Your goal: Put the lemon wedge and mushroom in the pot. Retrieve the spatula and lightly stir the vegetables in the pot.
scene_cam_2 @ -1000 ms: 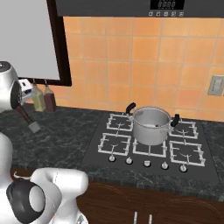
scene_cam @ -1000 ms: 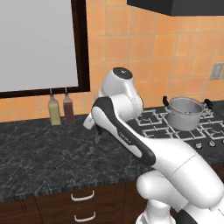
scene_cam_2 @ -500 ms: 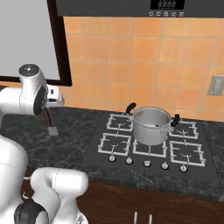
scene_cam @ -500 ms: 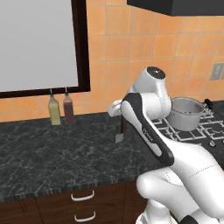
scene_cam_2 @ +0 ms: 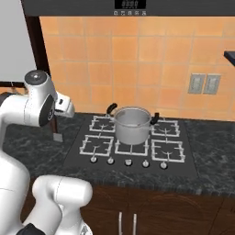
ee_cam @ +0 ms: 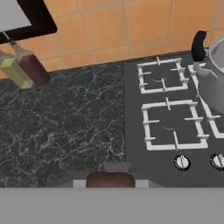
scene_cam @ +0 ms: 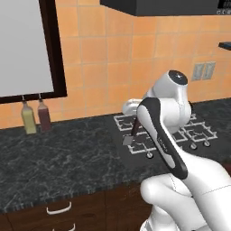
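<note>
Hanging blade-down from the hand (scene_cam: pixel 135 118), the spatula (scene_cam: pixel 132 131) is being carried over the left edge of the hob (scene_cam_2: pixel 133 142), its grey blade just above the surface. It is looking light and stiff, a thin rod with a flat end, so it is likely swinging if gripped loosely; the hand is pinching it high on the dark handle. The pot (scene_cam_2: pixel 132 125) is standing well to the right on the middle burner. Two bottles (scene_cam: pixel 36 116) are waiting far left on the bench (scene_cam: pixel 58 158).
</note>
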You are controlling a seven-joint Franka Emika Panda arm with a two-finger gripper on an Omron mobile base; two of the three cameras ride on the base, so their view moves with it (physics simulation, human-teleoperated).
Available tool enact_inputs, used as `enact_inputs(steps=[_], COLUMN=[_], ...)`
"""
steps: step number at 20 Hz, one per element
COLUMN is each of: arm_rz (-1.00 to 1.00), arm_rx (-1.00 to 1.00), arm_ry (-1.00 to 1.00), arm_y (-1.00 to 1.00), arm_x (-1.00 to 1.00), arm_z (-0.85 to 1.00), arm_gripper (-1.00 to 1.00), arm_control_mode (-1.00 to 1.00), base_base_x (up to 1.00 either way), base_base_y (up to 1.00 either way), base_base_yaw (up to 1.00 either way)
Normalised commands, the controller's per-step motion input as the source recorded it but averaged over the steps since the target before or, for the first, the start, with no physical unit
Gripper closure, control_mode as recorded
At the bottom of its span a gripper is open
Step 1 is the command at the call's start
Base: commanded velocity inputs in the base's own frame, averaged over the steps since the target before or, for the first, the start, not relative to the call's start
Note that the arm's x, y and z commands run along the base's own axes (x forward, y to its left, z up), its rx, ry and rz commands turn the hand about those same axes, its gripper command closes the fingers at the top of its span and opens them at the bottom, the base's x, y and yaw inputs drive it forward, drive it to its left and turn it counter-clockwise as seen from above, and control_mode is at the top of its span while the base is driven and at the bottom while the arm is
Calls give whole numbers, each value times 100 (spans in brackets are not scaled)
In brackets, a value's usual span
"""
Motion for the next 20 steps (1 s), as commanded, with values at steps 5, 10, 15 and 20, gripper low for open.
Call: enact_inputs(steps=[5,10,15,20], arm_rz=[0,0,0,0], arm_rx=[0,0,0,0], arm_ry=[0,0,0,0], arm_y=[0,0,0,0], arm_x=[0,0,0,0], arm_z=[0,0,0,0], arm_gripper=[100,100,100,100], arm_control_mode=[100,100,100,100], base_base_x=[17,13,44,62], base_base_y=[-98,-78,-32,0], base_base_yaw=[-6,8,12,6])
